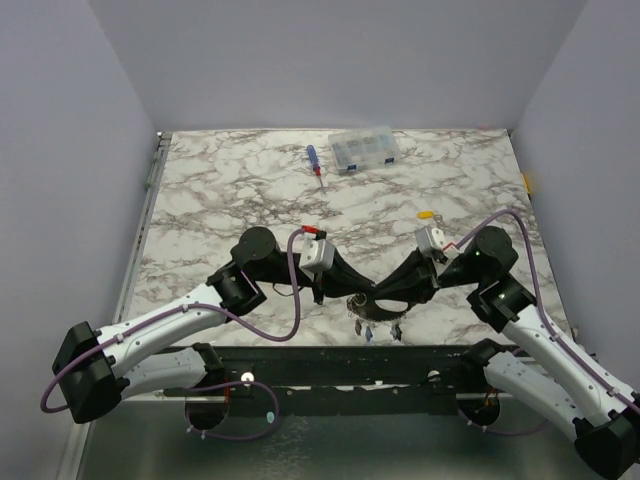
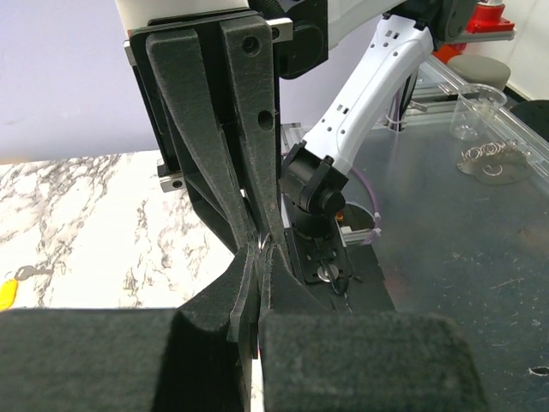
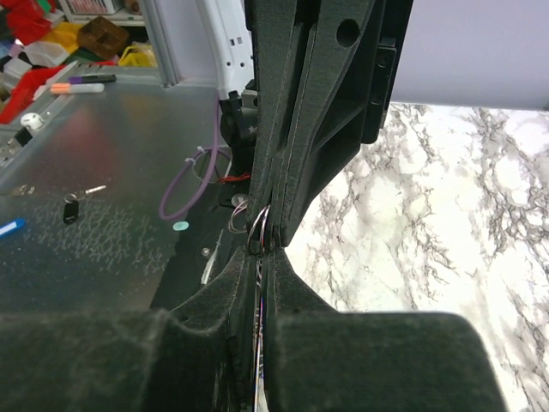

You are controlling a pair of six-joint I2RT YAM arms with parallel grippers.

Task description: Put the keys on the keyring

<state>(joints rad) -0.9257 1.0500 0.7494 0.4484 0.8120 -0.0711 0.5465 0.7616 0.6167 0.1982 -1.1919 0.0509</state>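
Both grippers meet high over the table's near edge. The keyring (image 1: 376, 307) hangs between them, with small blue-headed keys (image 1: 371, 331) dangling under it. My left gripper (image 1: 361, 296) is shut on the ring; its thin wire (image 2: 262, 245) shows pinched at the left gripper's (image 2: 260, 257) tips, facing the right arm's fingers. My right gripper (image 1: 388, 297) is also shut on it. In the right wrist view the keyring's loops (image 3: 260, 225) stick out where the right gripper (image 3: 264, 251) closes. A yellow-headed key (image 1: 427, 214) lies on the marble behind the right arm, also seen as yellow key (image 2: 9, 293).
A blue-and-red screwdriver (image 1: 314, 166) and a clear compartment box (image 1: 365, 150) lie at the back of the marble table (image 1: 220, 200). Off the table's near edge is a grey bench with a clear cup of spare rings (image 2: 485, 154) and a small black key (image 3: 70, 209).
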